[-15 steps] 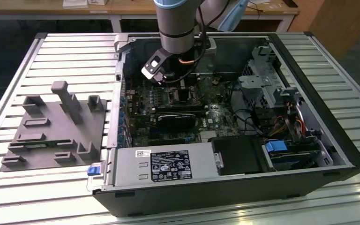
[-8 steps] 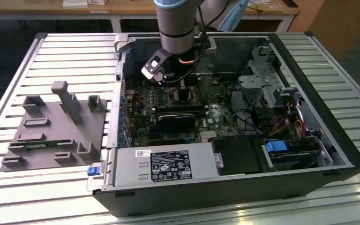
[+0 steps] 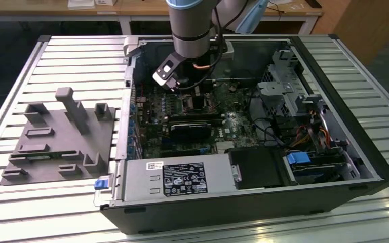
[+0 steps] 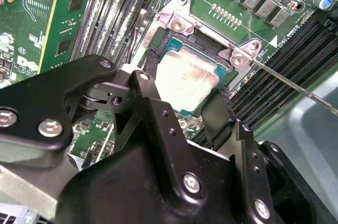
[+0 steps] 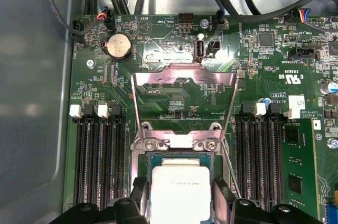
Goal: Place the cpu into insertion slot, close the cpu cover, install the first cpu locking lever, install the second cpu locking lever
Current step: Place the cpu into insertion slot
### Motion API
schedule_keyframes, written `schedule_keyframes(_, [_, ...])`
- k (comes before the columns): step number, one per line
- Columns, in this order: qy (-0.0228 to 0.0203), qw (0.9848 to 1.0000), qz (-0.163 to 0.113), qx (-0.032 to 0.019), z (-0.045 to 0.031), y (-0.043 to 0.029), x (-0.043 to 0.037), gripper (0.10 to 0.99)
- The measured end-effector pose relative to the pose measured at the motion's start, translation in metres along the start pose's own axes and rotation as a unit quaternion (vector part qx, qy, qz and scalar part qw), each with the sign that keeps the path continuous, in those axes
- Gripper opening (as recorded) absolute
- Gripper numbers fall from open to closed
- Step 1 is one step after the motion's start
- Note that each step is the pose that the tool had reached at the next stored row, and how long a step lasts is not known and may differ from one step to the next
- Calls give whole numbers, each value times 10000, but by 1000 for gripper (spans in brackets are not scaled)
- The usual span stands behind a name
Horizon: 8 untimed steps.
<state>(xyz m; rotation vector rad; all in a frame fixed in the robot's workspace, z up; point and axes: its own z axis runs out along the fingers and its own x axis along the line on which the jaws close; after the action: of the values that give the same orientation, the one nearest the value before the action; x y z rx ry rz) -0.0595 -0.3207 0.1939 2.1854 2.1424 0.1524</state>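
In the exterior view the arm (image 3: 193, 25) reaches down into an open computer case (image 3: 248, 205) that lies on a slatted metal table (image 3: 66, 55). Its wrist covers the part of the green board where it works. A grey moulded fixture (image 3: 59, 142) sits on the table toward the exterior view's left, close beside the case.

In the second wrist view the gripper (image 4: 188, 76) is low over the socket (image 4: 203, 40). Its two black fingers (image 4: 222, 110) stand open on either side of the chip (image 4: 193, 73) without gripping it. The chip's dull silver top lies level inside the dark frame of the socket. Whether it is fully seated cannot be told, because the gripper's body hides the near side of the socket.

In the first wrist view the picture's edge cuts off the chip partway down. In that view the cover plate (image 5: 182, 77) is tipped up on its hinge, wide open, and the board shows through its square window. A thin metal lever (image 4: 296, 86) slants away from one corner of the socket — unlatched, and its far end is cut off. Rows of memory slots (image 5: 97, 150) flank the socket on both sides.
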Motion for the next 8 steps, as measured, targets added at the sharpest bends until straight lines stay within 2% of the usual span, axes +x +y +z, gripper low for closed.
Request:
schedule_keyframes(3, [0, 10000, 0, 0, -35, 4, 0, 608])
schedule_keyframes(8, [0, 10000, 0, 0, -157, 20, 3, 608])
